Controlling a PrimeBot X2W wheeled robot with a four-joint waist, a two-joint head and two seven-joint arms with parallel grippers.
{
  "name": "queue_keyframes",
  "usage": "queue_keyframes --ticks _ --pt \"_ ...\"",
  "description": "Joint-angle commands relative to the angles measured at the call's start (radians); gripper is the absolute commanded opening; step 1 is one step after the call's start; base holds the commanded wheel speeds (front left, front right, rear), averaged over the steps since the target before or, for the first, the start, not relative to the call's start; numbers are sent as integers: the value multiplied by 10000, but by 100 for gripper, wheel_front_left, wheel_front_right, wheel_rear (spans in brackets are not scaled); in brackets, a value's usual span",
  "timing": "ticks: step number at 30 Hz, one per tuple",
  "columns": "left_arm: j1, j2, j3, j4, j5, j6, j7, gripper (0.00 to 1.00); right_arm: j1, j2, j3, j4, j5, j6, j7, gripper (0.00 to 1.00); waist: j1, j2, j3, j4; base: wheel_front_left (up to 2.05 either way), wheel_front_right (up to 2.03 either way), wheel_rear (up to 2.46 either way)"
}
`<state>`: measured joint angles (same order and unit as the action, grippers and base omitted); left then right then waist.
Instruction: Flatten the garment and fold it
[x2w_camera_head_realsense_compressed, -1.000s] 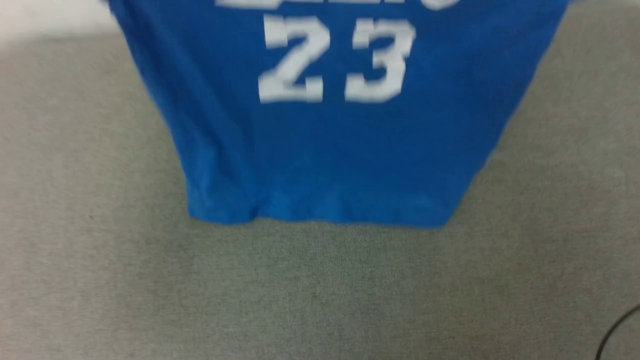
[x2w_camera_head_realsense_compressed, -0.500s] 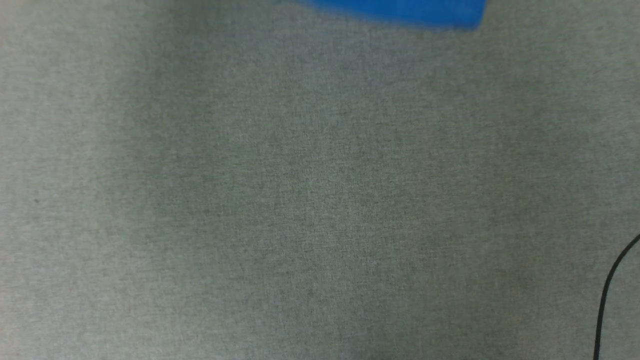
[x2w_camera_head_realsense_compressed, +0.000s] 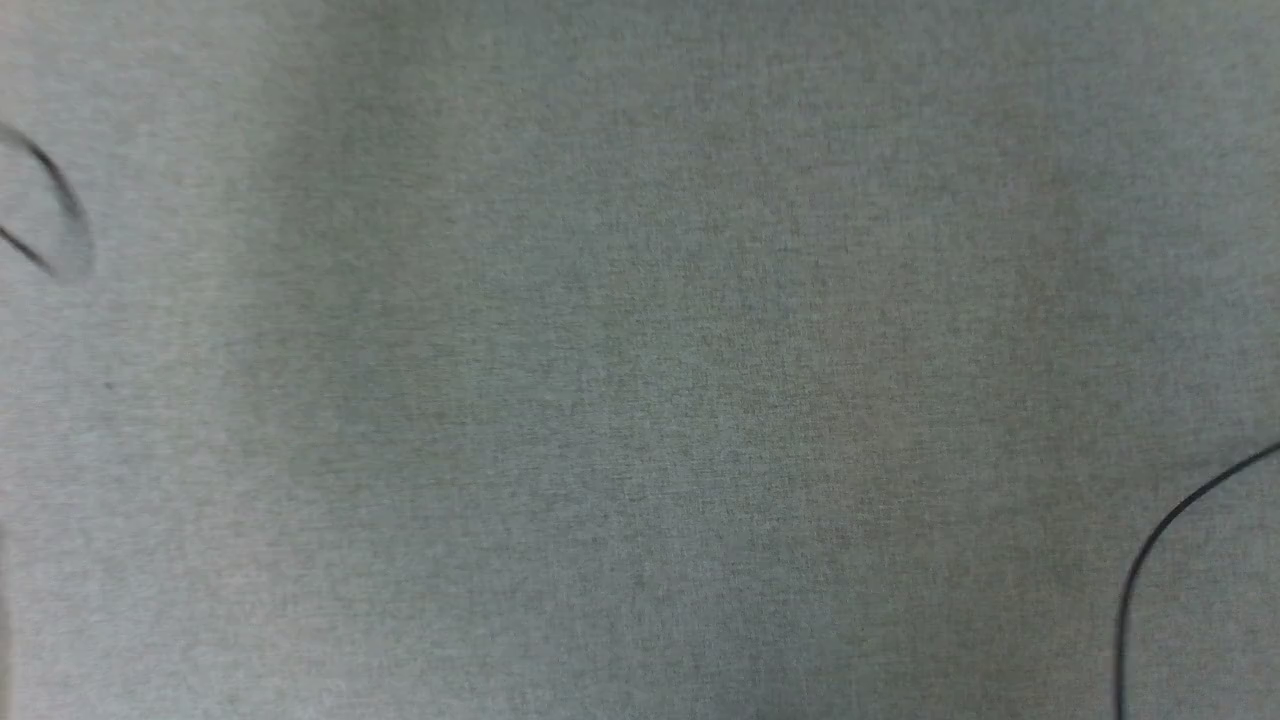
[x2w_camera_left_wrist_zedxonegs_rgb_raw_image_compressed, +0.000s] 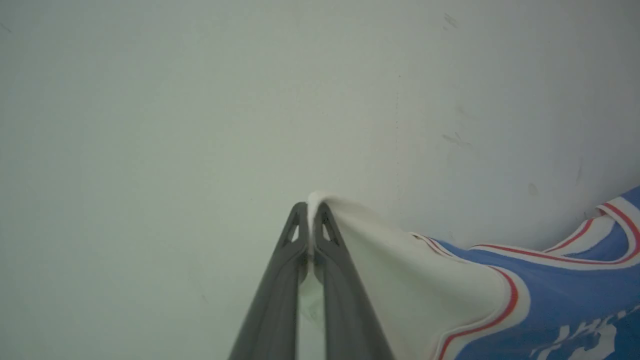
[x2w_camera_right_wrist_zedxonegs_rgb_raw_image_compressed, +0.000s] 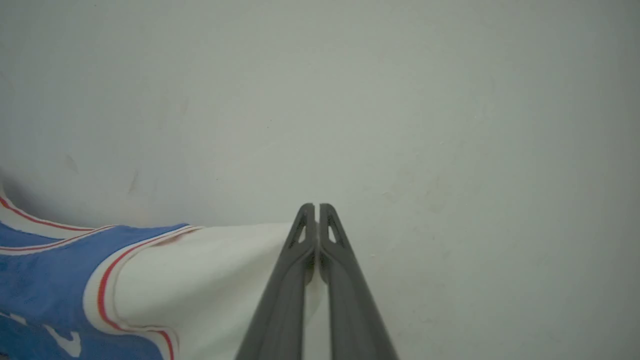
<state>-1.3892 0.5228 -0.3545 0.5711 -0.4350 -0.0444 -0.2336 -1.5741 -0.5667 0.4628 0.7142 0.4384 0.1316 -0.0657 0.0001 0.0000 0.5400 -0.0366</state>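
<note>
Here the left fingers (x2w_camera_left_wrist_zedxonegs_rgb_raw_image_compressed: 282, 280) are pressed together on the T-shirt (x2w_camera_left_wrist_zedxonegs_rgb_raw_image_compressed: 550, 285), pinching a fold of its white sleeve (x2w_camera_left_wrist_zedxonegs_rgb_raw_image_compressed: 400, 280) right at their tips, with a small peak of cloth poking out above them. From that pinch the sleeve spreads away to the right of the left wrist view, meets a white band with red stripes (x2w_camera_left_wrist_zedxonegs_rgb_raw_image_compressed: 510, 300), and then turns into the blue body, where part of some white lettering (x2w_camera_left_wrist_zedxonegs_rgb_raw_image_compressed: 575, 342) shows at the bottom edge. A second striped band (x2w_camera_left_wrist_zedxonegs_rgb_raw_image_compressed: 617, 220) curves along the top of the blue cloth near the right edge.

The right fingers (x2w_camera_right_wrist_zedxonegs_rgb_raw_image_compressed: 290, 280) are likewise shut tight, with the other white sleeve (x2w_camera_right_wrist_zedxonegs_rgb_raw_image_compressed: 210, 280) caught between them. In the right wrist view the cloth runs off to the left, past a red-striped band (x2w_camera_right_wrist_zedxonegs_rgb_raw_image_compressed: 102, 290), into the blue body (x2w_camera_right_wrist_zedxonegs_rgb_raw_image_compressed: 45, 280). So the T-shirt is gripped at both sleeves, one in each pair of fingers. Behind it in both wrist views is a pale plain surface (x2w_camera_left_wrist_zedxonegs_rgb_raw_image_compressed: 200, 100) with a few faint scuffs.

The head view looks onto a grey woven surface (x2w_camera_head_realsense_compressed: 640, 360); a thin black cable (x2w_camera_head_realsense_compressed: 1150, 545) curves in at the lower right, and a blurred dark loop (x2w_camera_head_realsense_compressed: 70, 215) lies at the left edge
</note>
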Motion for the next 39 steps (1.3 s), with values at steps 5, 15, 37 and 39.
queue_keyframes --ticks 5,15,37,39 --pt "2877 -335 -401 171 -344 -136 -151 0 2262 82 496 -17 732 -9 -440 0 -1 0 -1405 362 0 0 0" --pt "7758 -123 -1498 -970 -744 -48 996 0 7345 -624 1188 -1763 1956 -9 -164 0 -1 0 -3375 565 0 0 0" --pt "13873 1779 -1662 -4775 -2004 1848 3507 0 15611 -1816 -1603 -4166 2062 -9 2357 0 -1 0 -4859 659 0 0 0" --pt "14174 1888 -1652 -4958 -2121 1952 3656 0 16056 -1835 -1837 -4349 1947 -9 2730 0 -1 0 -5007 704 0 0 0"
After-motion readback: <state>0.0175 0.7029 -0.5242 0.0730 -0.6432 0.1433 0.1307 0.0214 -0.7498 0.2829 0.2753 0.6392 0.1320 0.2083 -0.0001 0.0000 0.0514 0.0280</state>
